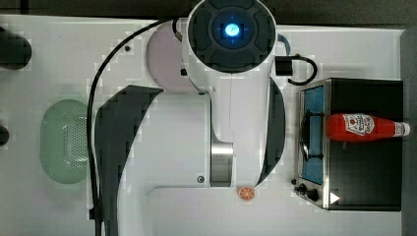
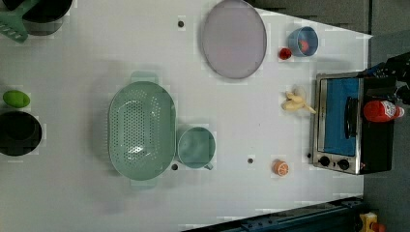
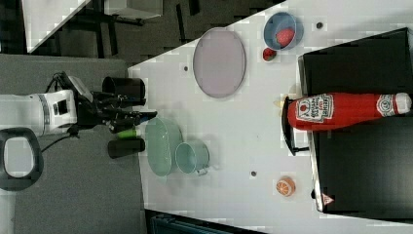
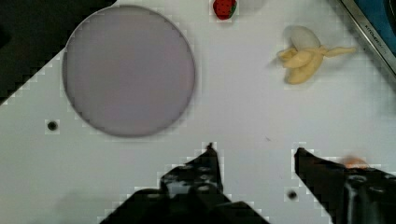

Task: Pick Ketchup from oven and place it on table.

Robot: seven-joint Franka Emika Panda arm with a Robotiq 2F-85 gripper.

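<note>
The ketchup [image 3: 346, 111] lies on its side on top of the oven [image 3: 360, 161], its white cap pointing away from the door and its base overhanging the front edge above the handle. The gripper [image 4: 254, 154] is well apart from it, hanging over the bare table [image 4: 140, 177] near the plate [image 4: 128, 70], with nothing between its fingers.

The ketchup is a smooth red plastic bottle, tapering to the neck, with a white-and-red label. The oven is a black box with a silver metal front, bluish glass door, black bar handle and two knobs [image 1: 307, 189]. The table is flat, white and matt, with a few small dark holes. The plate is a round, pale lilac disc. A perforated green colander [image 2: 141, 130] sits touching a green cup [image 2: 196, 147]. A peeled banana [image 4: 306, 58] lies just beside the oven front; a strawberry [image 4: 224, 8] and an orange slice [image 2: 280, 167] lie on the table too.

The gripper's two dark fingers [image 4: 205, 168] stand apart, released, touching nothing.
</note>
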